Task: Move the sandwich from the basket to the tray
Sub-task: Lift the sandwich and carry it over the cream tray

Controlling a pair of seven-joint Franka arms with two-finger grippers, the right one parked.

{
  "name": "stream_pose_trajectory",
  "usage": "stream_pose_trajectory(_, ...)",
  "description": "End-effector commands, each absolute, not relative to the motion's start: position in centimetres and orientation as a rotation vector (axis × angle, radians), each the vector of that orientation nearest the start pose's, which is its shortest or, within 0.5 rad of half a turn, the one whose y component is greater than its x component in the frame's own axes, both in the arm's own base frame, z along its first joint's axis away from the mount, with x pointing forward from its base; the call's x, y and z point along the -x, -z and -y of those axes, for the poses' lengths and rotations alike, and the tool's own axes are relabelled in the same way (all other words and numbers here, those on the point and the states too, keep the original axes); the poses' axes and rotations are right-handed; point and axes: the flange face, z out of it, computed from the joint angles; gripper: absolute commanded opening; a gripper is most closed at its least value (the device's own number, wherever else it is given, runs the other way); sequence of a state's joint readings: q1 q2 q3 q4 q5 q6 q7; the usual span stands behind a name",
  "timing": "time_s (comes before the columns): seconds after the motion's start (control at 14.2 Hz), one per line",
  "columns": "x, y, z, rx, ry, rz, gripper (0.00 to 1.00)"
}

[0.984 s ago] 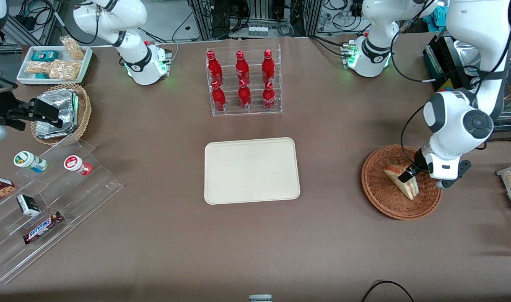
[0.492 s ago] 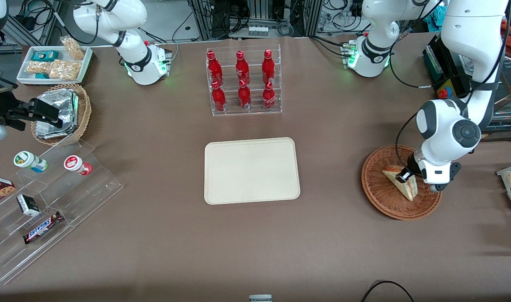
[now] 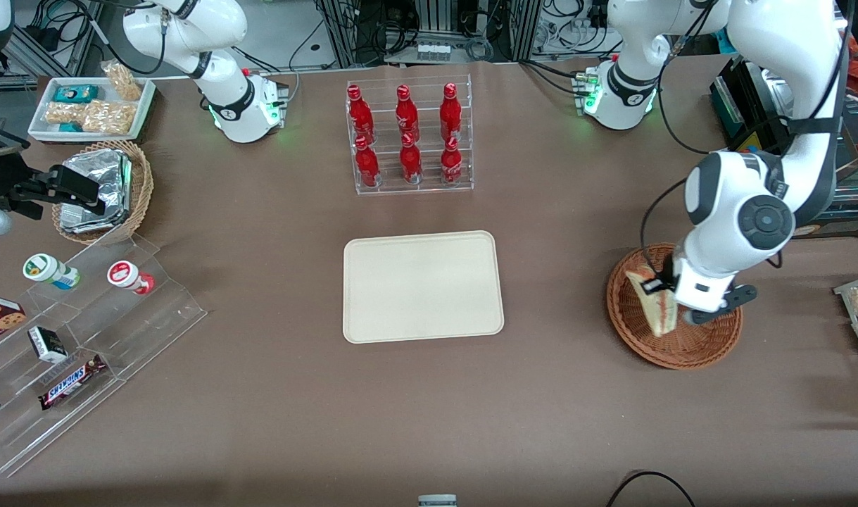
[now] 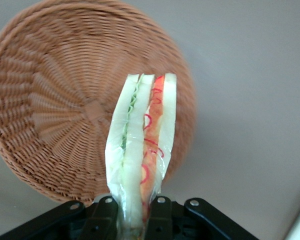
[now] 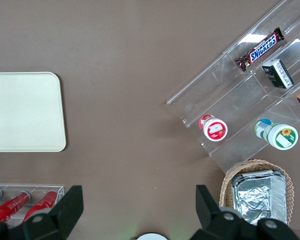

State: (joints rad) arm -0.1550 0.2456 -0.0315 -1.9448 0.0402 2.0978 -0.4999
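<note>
My left arm's gripper (image 3: 658, 292) is shut on the sandwich (image 3: 654, 304), a clear-wrapped white-bread wedge with red-orange and green filling. It holds the wedge lifted above the reddish-brown wicker basket (image 3: 703, 345), hanging on edge. In the left wrist view the sandwich (image 4: 142, 145) stands pinched between the black fingers (image 4: 102, 220), with the empty basket (image 4: 55, 110) below. The cream-beige tray (image 3: 421, 286) lies at the table's middle and also shows in the right wrist view (image 5: 22, 112).
A clear rack of red bottles (image 3: 409, 137) stands farther from the front camera than the tray. Toward the parked arm's end are a tan basket of foil packets (image 3: 105, 189), a white snack tray (image 3: 91, 107) and a clear stepped shelf (image 3: 84, 331) with snacks.
The gripper has risen with the sandwich out of the basket and shifted toward the tray; the wedge is still on edge, as before.
</note>
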Motion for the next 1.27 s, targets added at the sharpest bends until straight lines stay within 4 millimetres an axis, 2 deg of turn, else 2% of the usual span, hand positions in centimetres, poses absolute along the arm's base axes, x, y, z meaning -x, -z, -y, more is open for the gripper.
stream_pose_trajectory(0.0, -58.0, -33.9, 18.4, 3.052, -0.150, 0.197, 0.03)
stream_pose_trajectory(0.14, -57.8, -32.8, 24.0, 3.055, -0.143, 0.196, 0.02)
stream_pose_trajectory(0.28, -57.5, -31.7, 30.6, 3.050, -0.110, 0.249, 0.01)
stream_pose_trajectory(0.49, -55.9, -30.0, 40.2, 3.051, -0.063, 0.323, 0.01)
stream_pose_trajectory(0.56, -55.4, -29.9, 42.6, 3.055, -0.049, 0.341, 0.01)
stream_pose_trajectory(0.63, -54.9, -29.7, 44.5, 3.060, -0.037, 0.367, 0.01)
stream_pose_trajectory(0.84, -52.6, -27.2, 50.5, 3.067, -0.017, 0.395, 0.01)
stream_pose_trajectory(1.05, -51.2, -26.1, 53.9, 3.082, -0.006, 0.390, 0.01)
stream_pose_trajectory(1.2, -50.3, -25.1, 55.4, 3.089, -0.021, 0.382, 0.01)
